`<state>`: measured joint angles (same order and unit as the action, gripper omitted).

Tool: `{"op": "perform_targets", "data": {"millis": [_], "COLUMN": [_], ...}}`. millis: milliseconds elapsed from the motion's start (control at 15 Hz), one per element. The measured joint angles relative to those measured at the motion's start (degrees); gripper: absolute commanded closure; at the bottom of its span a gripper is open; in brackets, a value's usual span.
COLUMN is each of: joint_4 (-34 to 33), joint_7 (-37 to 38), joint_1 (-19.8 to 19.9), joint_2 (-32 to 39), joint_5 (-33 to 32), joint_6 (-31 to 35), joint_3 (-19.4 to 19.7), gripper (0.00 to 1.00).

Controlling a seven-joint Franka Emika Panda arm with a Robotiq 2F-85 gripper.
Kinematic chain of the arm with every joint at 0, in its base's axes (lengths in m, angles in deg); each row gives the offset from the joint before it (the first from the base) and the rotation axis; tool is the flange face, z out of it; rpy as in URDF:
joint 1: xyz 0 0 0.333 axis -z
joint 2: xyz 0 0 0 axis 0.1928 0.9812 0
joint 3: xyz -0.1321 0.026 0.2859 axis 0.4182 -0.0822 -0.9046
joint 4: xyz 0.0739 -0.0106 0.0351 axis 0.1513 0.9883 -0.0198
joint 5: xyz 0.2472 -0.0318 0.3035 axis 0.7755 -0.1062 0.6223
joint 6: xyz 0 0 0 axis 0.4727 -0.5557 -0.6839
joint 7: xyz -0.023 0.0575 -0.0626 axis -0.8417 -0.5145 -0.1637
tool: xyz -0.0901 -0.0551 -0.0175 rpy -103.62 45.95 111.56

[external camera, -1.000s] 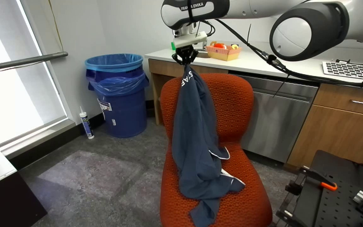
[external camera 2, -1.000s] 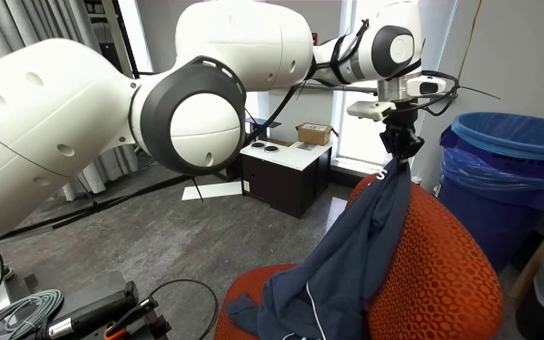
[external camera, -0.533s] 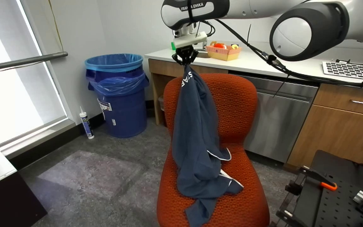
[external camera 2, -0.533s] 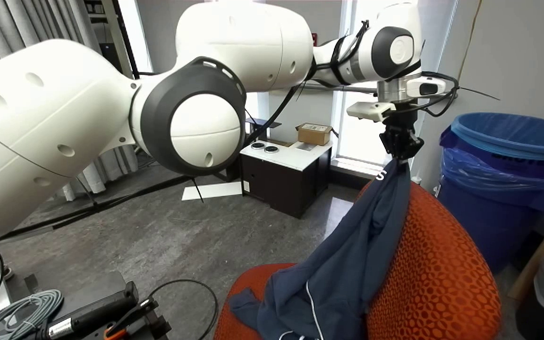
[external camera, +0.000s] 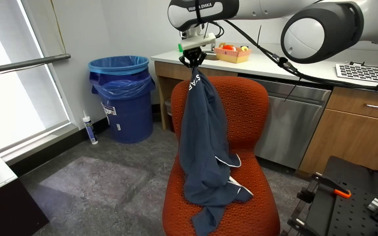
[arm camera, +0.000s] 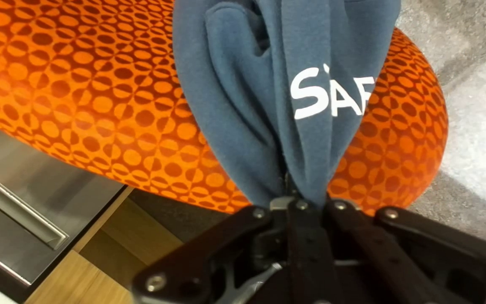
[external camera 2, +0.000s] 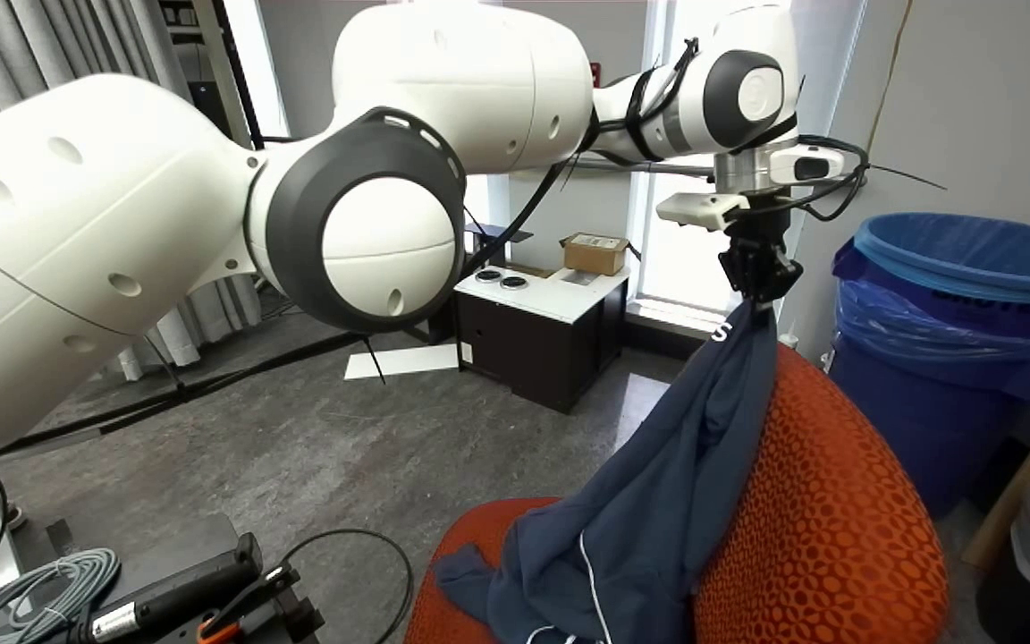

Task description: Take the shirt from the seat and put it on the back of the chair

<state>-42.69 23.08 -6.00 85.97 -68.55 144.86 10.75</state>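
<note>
The navy shirt (external camera: 205,147) hangs as a long bundle from my gripper (external camera: 194,66), in front of the back of the chair (external camera: 248,114). Its lower part lies on the orange-red seat (external camera: 251,216). In the other exterior view the shirt (external camera 2: 649,501) slopes from the gripper (external camera 2: 758,300) down the front of the backrest (external camera 2: 837,510) to the seat (external camera 2: 443,617). My gripper is shut on the shirt's top end, just above the backrest's upper edge. In the wrist view the gripper (arm camera: 317,203) pinches the shirt (arm camera: 243,105), partly folded white letters show, and the backrest (arm camera: 112,97) lies behind it.
A blue bin (external camera: 126,111) stands behind and beside the chair. A white counter (external camera: 274,67) with a basket (external camera: 233,55) runs behind it. A dark cart (external camera: 356,200) with tools stands near the seat. A small white-topped cabinet (external camera 2: 533,340) is farther off.
The chair has turned slightly: its backrest shifted right and its seat slightly left in an exterior view. The shirt's lower end moved with the seat. The gripper stays in place, still shut on the shirt.
</note>
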Motion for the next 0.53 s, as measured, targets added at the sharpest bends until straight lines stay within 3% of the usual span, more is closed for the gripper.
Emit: {"op": "perform_targets", "data": {"millis": [400,467,533], "joint_4": [0.0,0.0,0.0], "joint_7": [0.0,0.0,0.0], "joint_1": [0.0,0.0,0.0], "joint_2": [0.0,0.0,0.0], "joint_5": [0.0,0.0,0.0], "joint_6": [0.0,0.0,0.0], "joint_3": [0.0,0.0,0.0], "gripper": [0.97,0.72,0.70]}}
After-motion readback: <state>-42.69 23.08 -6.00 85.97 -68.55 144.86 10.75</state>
